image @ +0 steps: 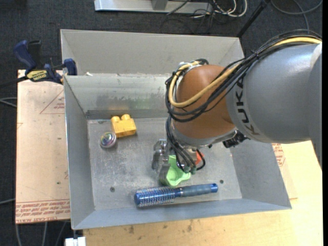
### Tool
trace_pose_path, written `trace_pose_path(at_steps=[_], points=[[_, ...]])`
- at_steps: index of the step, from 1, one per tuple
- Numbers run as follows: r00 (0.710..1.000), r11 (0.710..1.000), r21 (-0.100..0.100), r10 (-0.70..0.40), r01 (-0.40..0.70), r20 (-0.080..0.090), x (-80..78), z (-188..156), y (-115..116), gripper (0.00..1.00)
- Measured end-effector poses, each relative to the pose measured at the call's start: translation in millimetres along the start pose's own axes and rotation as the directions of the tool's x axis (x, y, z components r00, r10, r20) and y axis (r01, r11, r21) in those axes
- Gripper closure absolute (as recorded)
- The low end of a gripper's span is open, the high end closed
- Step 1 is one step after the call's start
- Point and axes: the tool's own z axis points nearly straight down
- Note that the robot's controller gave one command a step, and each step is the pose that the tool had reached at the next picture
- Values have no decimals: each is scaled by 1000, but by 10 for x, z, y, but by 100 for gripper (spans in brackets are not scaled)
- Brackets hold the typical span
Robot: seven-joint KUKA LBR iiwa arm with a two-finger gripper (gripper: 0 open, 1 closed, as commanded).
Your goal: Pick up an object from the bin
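Green piece: 1 small bright green plastic piece (pixel 179 177) lies on the bin floor toward the front, right of the middle, partly covered by the tool.
Tool: the tool (pixel 163 160) is low in the bin, right at the green piece's left upper edge.
Tool state: I cannot tell whether it is released or clenched, nor whether it grasps the green piece.
Blue brush: 1 blue brush (pixel 174 193) lies just in front of the green piece along the front wall, bristle head to the view's left.
Yellow block: 1 yellow block (pixel 123 125) sits near the back-left of the floor, well apart from the tool.
Round metal thing: 1 round metal thing (pixel 108 140) lies just beside the yellow block.
Arm: the arm's orange cover (pixel 202 104) and cables (pixel 180 99) stand above the tool.
Bin: the grey bin (pixel 154 53) has sloped walls.
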Motion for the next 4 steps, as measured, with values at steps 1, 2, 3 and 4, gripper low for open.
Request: trace_pose_path(at_steps=[1,2,3,4], points=[[1000,1000,3,1,-1,-8,19,45,-8,0],[910,910,0,-415,415,-4,34,1195,-616,0],[909,910,-2,-416,416,-10,54,1203,-613,100],[910,910,0,-415,415,0,27,1188,-608,0]])
